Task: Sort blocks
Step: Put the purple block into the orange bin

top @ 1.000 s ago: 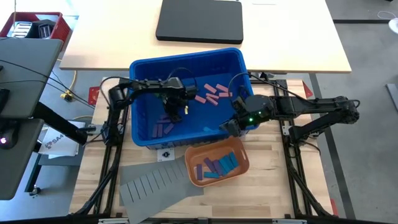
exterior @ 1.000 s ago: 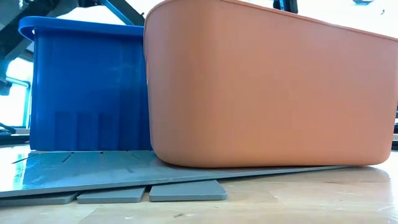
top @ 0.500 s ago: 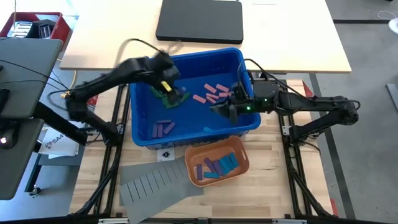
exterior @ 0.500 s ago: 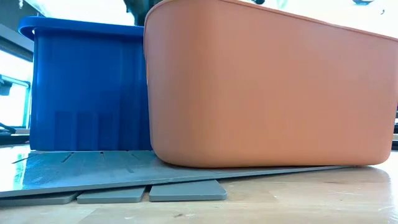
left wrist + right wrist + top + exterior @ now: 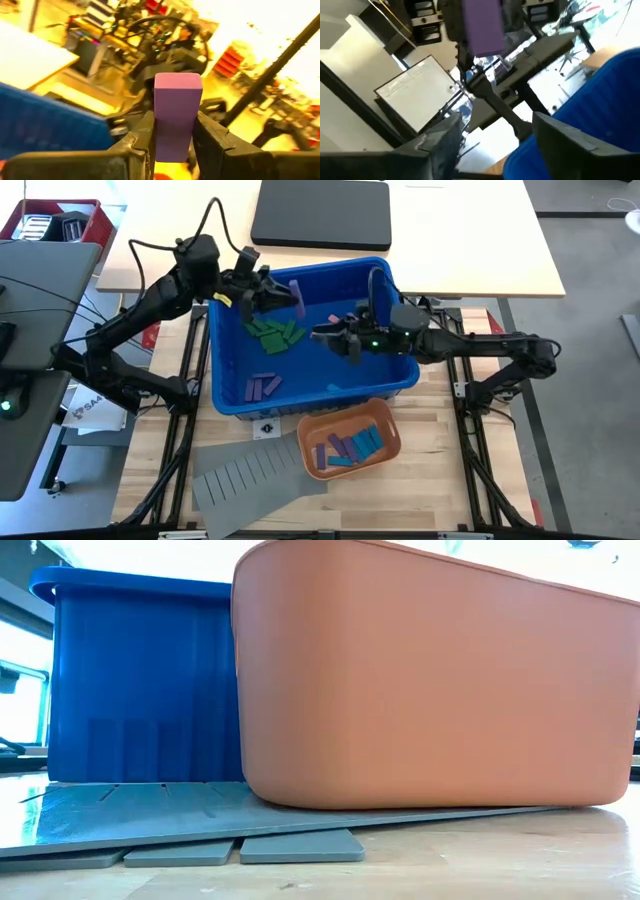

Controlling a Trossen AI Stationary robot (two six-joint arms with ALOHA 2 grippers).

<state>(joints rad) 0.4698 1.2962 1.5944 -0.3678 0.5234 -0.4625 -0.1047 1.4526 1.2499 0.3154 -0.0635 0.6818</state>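
Gripping a purple block (image 5: 177, 115) between its two fingers, the left gripper (image 5: 283, 293) hangs over the far left part of the blue bin (image 5: 228, 402); seen from the left wrist, the block is a flat, smooth-faced lilac slab standing upright, its square-cut end clear of the fingertips. From above it shows as a thin purple sliver at the gripper's tip. Below it, on the bin floor, lies a loose heap of green blocks (image 5: 272, 333), with a few purple blocks (image 5: 262, 386) nearer the front wall. The right gripper (image 5: 327, 336) reaches in from the bin's right side and hangs above the middle of the floor with its fingers spread apart and nothing between them; a pink piece (image 5: 335, 318) lies just beyond it, though the arm may hide other pieces there. In front of the bin sits the orange tray (image 5: 389, 448), holding purple and blue blocks (image 5: 350, 445). A grey slotted sheet (image 5: 245, 477) lies under the tray's left side. From table height the tray wall (image 5: 430, 690) fills most of the scene and blocks both grippers, with the bin's wall (image 5: 140, 690) to its left.
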